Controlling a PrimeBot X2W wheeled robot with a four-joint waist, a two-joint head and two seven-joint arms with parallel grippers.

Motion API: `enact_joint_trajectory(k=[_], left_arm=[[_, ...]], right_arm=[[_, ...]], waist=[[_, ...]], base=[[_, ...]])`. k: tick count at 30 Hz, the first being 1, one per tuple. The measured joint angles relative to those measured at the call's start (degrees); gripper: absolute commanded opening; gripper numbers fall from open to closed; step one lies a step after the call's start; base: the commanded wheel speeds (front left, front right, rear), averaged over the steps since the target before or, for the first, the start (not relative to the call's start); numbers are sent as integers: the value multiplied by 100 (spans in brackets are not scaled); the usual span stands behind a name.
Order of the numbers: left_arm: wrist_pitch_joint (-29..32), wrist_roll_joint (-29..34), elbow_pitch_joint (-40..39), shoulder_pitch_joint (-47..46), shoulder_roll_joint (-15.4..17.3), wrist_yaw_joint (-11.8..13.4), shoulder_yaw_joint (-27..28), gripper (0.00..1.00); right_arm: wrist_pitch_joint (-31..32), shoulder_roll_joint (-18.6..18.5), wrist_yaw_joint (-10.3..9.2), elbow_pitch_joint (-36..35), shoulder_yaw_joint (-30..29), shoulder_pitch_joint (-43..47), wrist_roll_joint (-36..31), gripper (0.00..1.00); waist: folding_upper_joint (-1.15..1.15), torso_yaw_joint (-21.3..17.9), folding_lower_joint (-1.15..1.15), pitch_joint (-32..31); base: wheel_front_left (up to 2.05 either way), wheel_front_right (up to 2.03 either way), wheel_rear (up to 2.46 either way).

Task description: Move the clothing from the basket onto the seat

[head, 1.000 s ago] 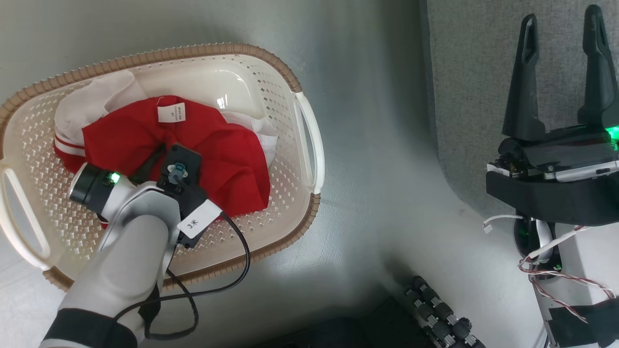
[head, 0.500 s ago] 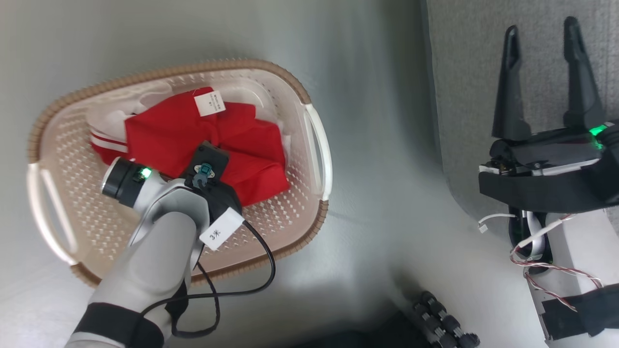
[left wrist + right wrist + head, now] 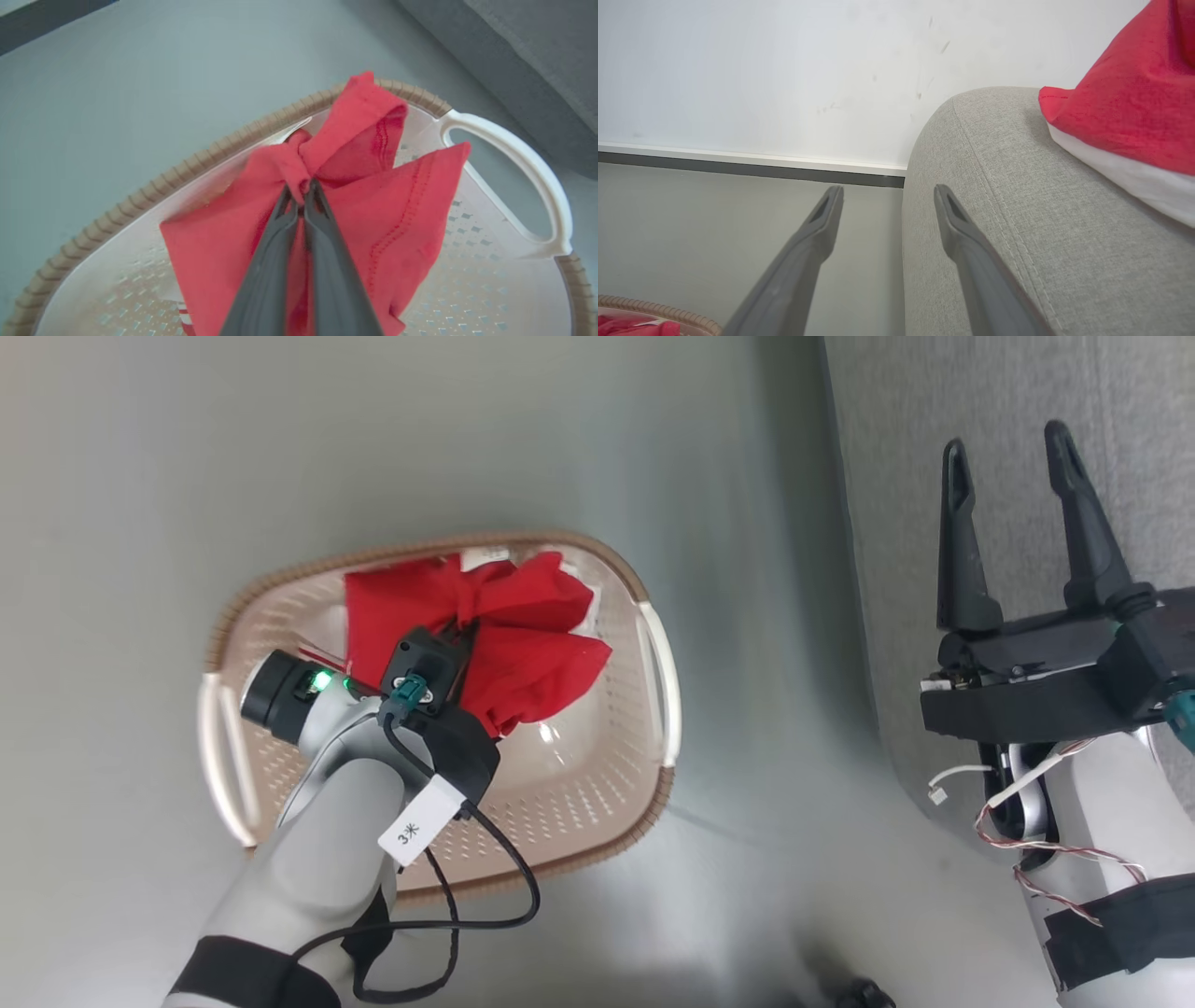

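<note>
My left gripper is shut on a bunched fold of a red garment, which hangs lifted above the cream basket with its brown rim. From the head, the red garment drapes below the left wrist, over the basket's middle. A strip of red-and-white trim lies on the basket floor beneath it. My right gripper stands open over the grey seat, nothing between its fingers. In the right wrist view the open right gripper sits at the seat's rounded corner, where another red garment with white trim lies.
The basket stands on a smooth grey floor, left of the seat's edge. A white wall with a dark skirting strip runs behind the seat. A black cable loops from my left forearm over the basket's near rim.
My left gripper has risen with the red garment, pulling it up off the basket floor. The head camera has risen too, so the basket looks smaller and further right. The right gripper stays open.
</note>
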Motion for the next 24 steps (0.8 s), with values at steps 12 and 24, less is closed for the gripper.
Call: enact_joint_trajectory(k=[12,24], left_arm=[[-100,-292,-560,119,-29,-290,-125,0],[-100,-666,-1071,207,-37,-453,-176,0]], right_arm=[[1,-30,115,625,-49,240,10,100],[1,133,357,1389,77,230,130,100]], waist=[[-1,447,0,-989],[0,650,-1,-2050]], base=[[0,0,0],[0,0,0]])
